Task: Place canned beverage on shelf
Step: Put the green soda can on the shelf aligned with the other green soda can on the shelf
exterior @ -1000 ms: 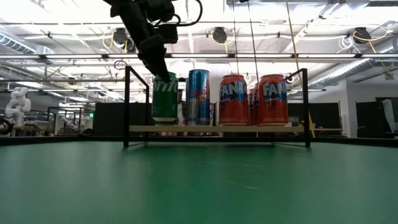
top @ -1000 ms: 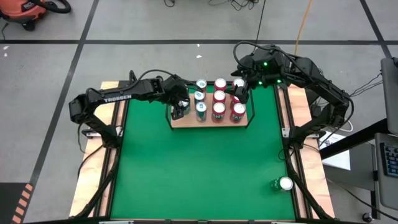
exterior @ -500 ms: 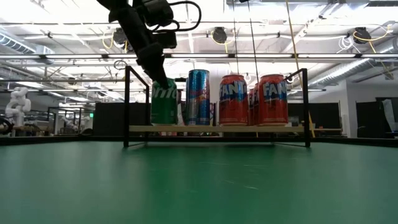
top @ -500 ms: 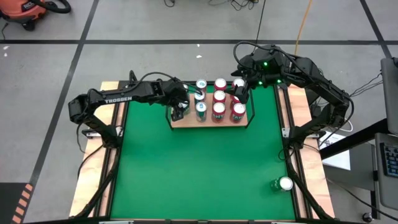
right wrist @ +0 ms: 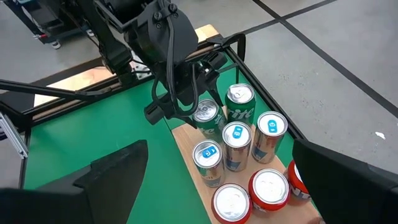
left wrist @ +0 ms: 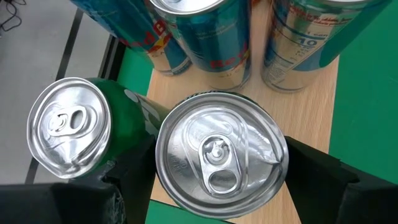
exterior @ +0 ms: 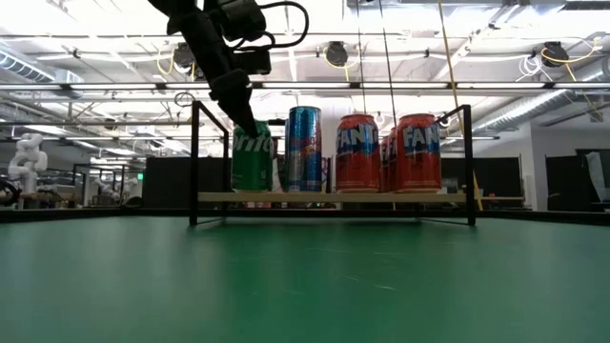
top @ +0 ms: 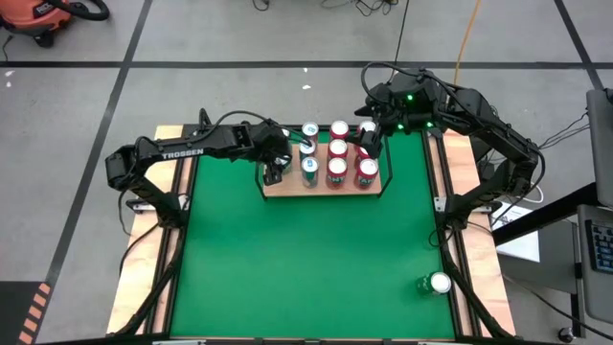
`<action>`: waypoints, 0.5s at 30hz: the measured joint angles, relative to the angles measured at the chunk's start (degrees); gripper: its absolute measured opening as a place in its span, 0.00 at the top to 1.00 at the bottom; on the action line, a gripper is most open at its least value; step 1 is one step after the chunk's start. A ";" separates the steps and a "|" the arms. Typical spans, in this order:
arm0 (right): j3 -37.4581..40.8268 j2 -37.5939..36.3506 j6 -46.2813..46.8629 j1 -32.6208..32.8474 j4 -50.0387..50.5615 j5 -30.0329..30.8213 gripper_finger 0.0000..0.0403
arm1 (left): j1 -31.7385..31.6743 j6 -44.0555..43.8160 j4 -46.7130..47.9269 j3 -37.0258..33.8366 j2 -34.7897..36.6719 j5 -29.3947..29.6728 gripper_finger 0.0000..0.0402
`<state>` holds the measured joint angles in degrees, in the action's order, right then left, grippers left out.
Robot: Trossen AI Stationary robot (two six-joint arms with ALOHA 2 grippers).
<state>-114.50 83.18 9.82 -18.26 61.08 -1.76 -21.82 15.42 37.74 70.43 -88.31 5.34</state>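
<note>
- From above, we see the shelf (top: 324, 188) at the far end of the green table (top: 306, 268), its wooden board ringed by a thin black rail.
- Our left gripper (top: 276, 170) is over the shelf's left end, its fingers (left wrist: 134, 177) on either side of a green can (left wrist: 221, 155) that stands upright on the board; the jaws are not yet closed on that can.
- In the level view across the table, the same green can (exterior: 252, 159) sits at the left end of the front row, beside a blue can (exterior: 304, 149) and two red cans (exterior: 358, 152).
- A second green can (left wrist: 68, 127) stands just beside the one between the fingers, seen from our left wrist camera.
- Our right gripper (top: 367, 144) hangs above the shelf's right end, over the red cans, jaws spread wide with nothing between them.
- A lone green can (top: 436, 284) stands well apart from the shelf, near the table's near right corner.
</note>
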 joint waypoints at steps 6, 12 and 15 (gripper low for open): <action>0.00 0.00 0.22 0.00 0.00 0.00 0.03 | 0.00 0.04 -0.04 0.00 -0.02 -0.48 0.24; 0.00 0.00 0.22 0.00 -0.02 0.00 0.03 | 0.12 -0.07 -0.15 0.07 -0.03 -0.69 0.09; 0.00 0.00 0.22 0.00 -0.04 0.00 0.03 | 0.63 0.03 0.38 1.57 0.00 -0.46 0.07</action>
<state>-114.50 83.18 10.04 -18.26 61.04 -1.76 -21.19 15.45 38.11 72.00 -88.31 4.89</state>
